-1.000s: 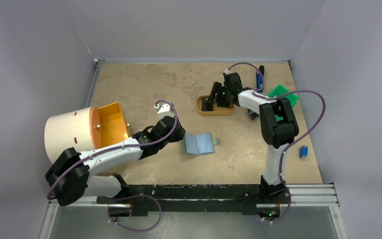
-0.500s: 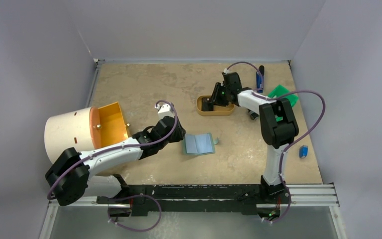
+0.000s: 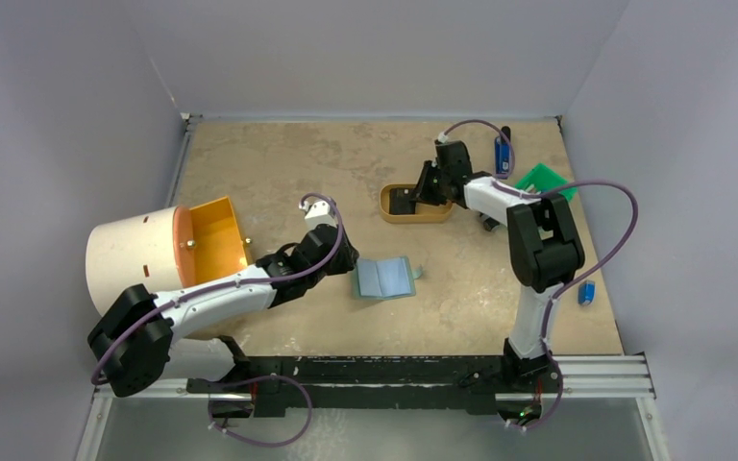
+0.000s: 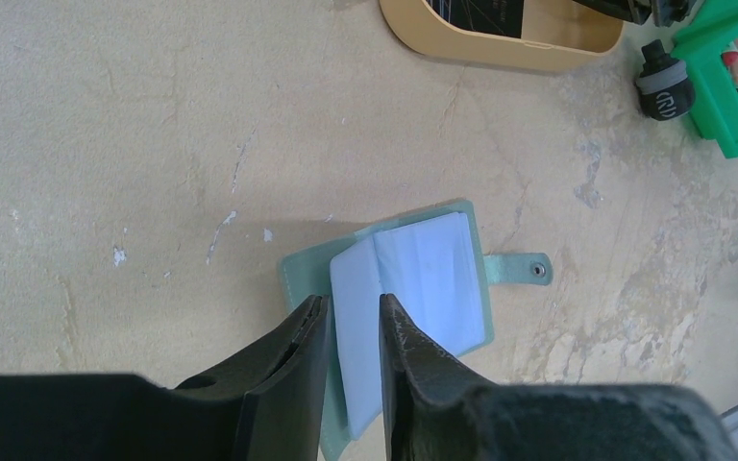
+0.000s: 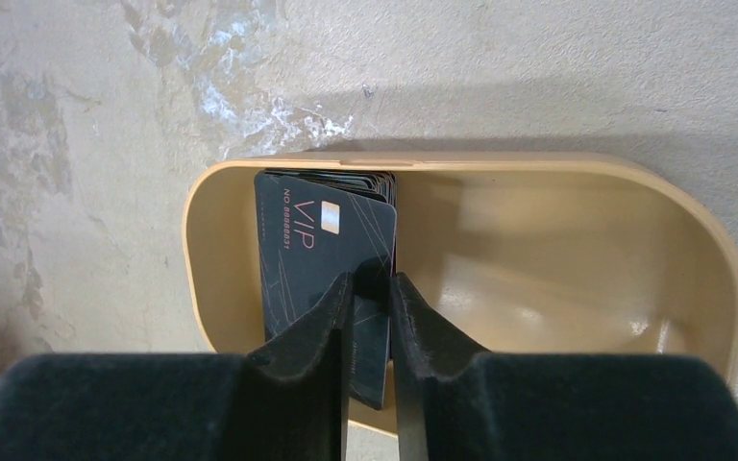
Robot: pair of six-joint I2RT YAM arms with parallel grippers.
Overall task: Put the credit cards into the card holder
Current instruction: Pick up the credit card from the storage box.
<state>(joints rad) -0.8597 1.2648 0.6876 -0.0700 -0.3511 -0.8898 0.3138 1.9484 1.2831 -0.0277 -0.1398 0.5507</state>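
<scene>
The sage-green card holder (image 3: 385, 278) lies open on the table, its pale sleeves up and its snap tab (image 4: 519, 270) pointing right; it also shows in the left wrist view (image 4: 432, 279). My left gripper (image 3: 348, 261) sits at its left edge, jaws a narrow gap apart over the left sleeve (image 4: 351, 303), clamping nothing. A stack of black credit cards (image 5: 317, 230) leans in the left end of the tan oval tray (image 5: 634, 182). My right gripper (image 5: 372, 279) is down at the top card's right part, jaws a narrow gap apart; from above (image 3: 419, 189) it is at the tray (image 3: 423, 217).
A white cylinder (image 3: 135, 254) with an orange open bin (image 3: 216, 230) stands at the left. A green box (image 3: 543, 181), a blue pen (image 3: 503, 152) and a grey-black cap (image 4: 661, 82) lie right of the tray. A small blue item (image 3: 587, 292) lies near the right edge.
My right gripper has barely moved and is closing its jaws at the tray's left end; the cards stay in the tray. The left arm and the card holder have not moved.
</scene>
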